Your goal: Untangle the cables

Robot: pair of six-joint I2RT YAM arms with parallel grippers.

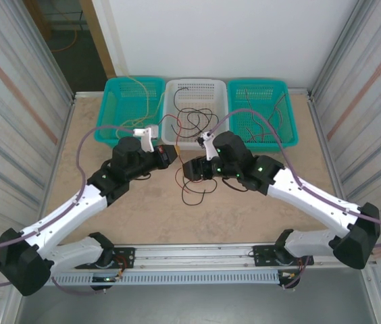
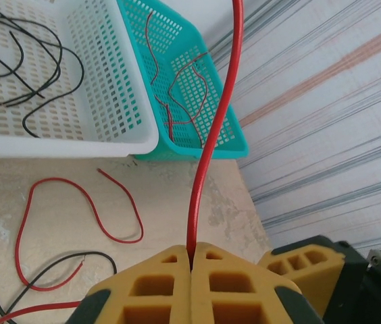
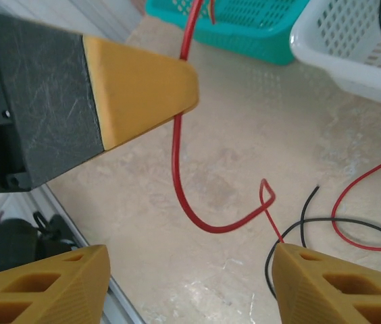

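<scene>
From above, the left pincer (image 1: 169, 156) and right pincer (image 1: 189, 169) were seen almost tip to tip. Loose cables (image 1: 194, 192) lay on the surface (image 1: 150, 216) at six o'clock of them.

At the left wrist, the left pincer (image 2: 190, 255) was clamped on a red cable (image 2: 211, 135) running toward twelve o'clock.

At the right wrist, the right pincer (image 3: 190, 260) stood wide, holding nothing, and the red cable looped between its jaws. A hard pull could probably drag the black strand (image 3: 305, 216) at four o'clock along, or the thin wire might be missed in closing.

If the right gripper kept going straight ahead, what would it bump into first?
Probably the red cable dangling just ahead of the right gripper, then the table. Depth is hard to judge.
</scene>
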